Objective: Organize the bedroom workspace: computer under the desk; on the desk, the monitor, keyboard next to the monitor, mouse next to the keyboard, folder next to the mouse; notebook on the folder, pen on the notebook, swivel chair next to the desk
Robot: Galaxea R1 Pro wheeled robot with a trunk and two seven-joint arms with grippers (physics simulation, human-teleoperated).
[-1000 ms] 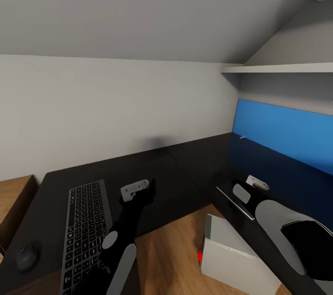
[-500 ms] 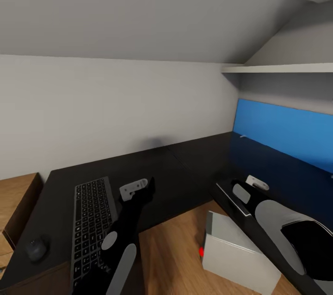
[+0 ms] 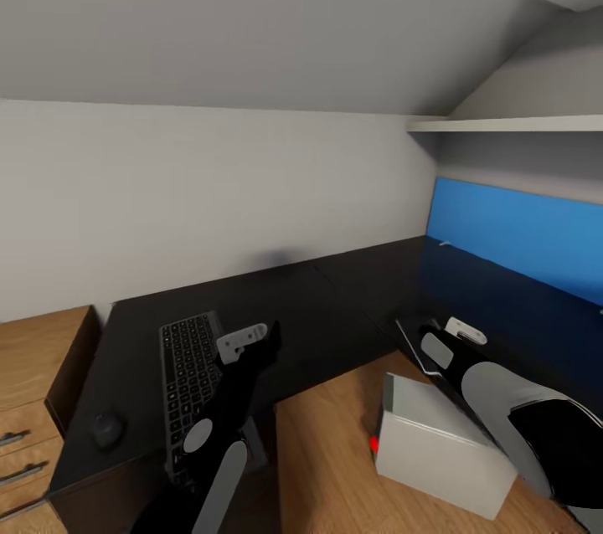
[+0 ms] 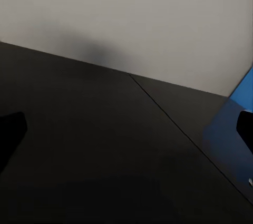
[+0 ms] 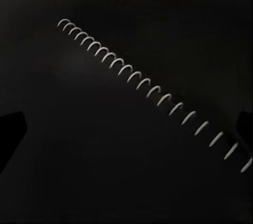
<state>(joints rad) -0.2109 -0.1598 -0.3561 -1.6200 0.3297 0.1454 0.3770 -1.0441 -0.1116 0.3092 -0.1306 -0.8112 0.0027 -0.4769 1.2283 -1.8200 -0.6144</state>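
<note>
A black keyboard [image 3: 189, 362] lies on the black L-shaped desk [image 3: 335, 308], and a dark mouse [image 3: 107, 429] rests near the desk's left front edge. My left gripper [image 3: 270, 341] hovers just right of the keyboard. In the left wrist view it [image 4: 126, 132] is open over bare desk. On the desk's right wing lies a black spiral notebook [image 5: 153, 89], its edge showing [image 3: 412, 347] under my right arm. My right gripper [image 5: 126, 124] hangs open close above it. The white computer case [image 3: 444, 450] stands on the wooden floor by the desk. A large blue panel [image 3: 519, 237], apparently the monitor, stands at the right.
A wooden drawer cabinet [image 3: 33, 400] adjoins the desk's left end. White shelves [image 3: 511, 124] hang on the wall at the upper right under a sloping ceiling. Wooden floor [image 3: 327, 467] lies open between the desk's wings.
The whole head view has shifted: desk, keyboard and mouse now sit further right in the picture and the cabinet shows more. Both arms keep their pose, grippers still open.
</note>
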